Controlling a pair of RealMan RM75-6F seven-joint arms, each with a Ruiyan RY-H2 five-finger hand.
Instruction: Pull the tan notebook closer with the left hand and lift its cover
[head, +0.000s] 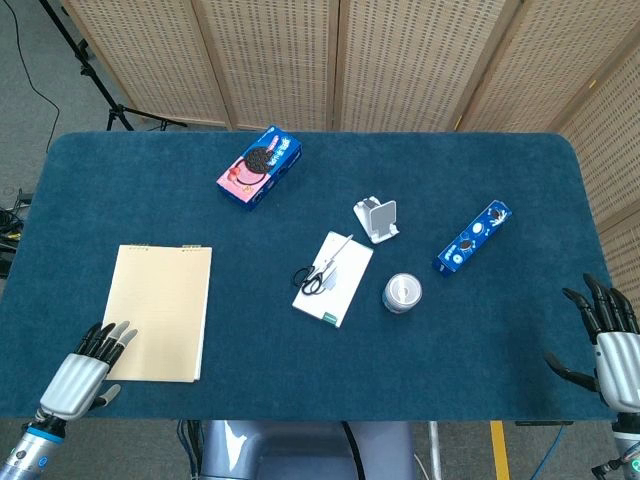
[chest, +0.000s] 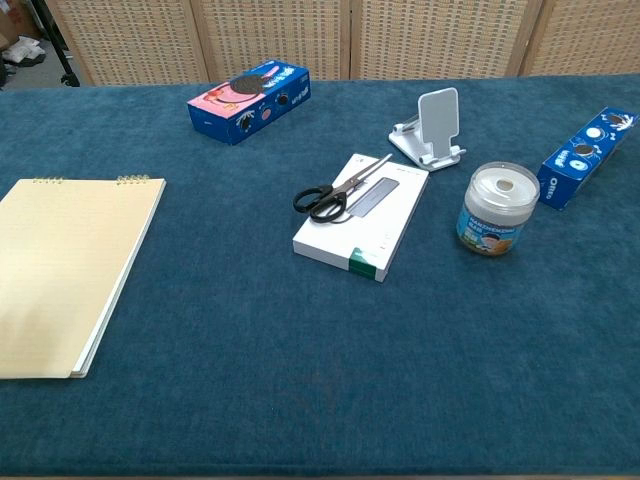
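The notebook (head: 157, 312) lies flat and closed near the table's (head: 320, 210) front left corner, its spiral binding along the far edge and its loose edge facing the robot. The left hand (head: 84, 367) is at the notebook's near left corner, fingers (head: 112, 336) straight, slightly fanned and holding nothing, their tips over or just on that corner; whether they press on the cover cannot be told from the head view, and the chest view does not show the hand at all.

The risks, as I judge them, come from that corner contact. A pull applied at one corner would likely turn the notebook rather than draw it straight. Light fingertip pressure on a smooth cover may slip, leaving the notebook where it is. The front edge is close, so a long pull could carry the notebook partly over it. Lifting the cover needs a fingertip under the loose edge; catching several sheets instead is easy.

The right hand (head: 607, 345) hangs open, fingers spread, off the front right corner, idle. Scissors (head: 321, 273) on a white box (head: 334, 279), a jar (head: 401, 293), a stand (head: 377, 219) and two cookie boxes sit well apart from the notebook.
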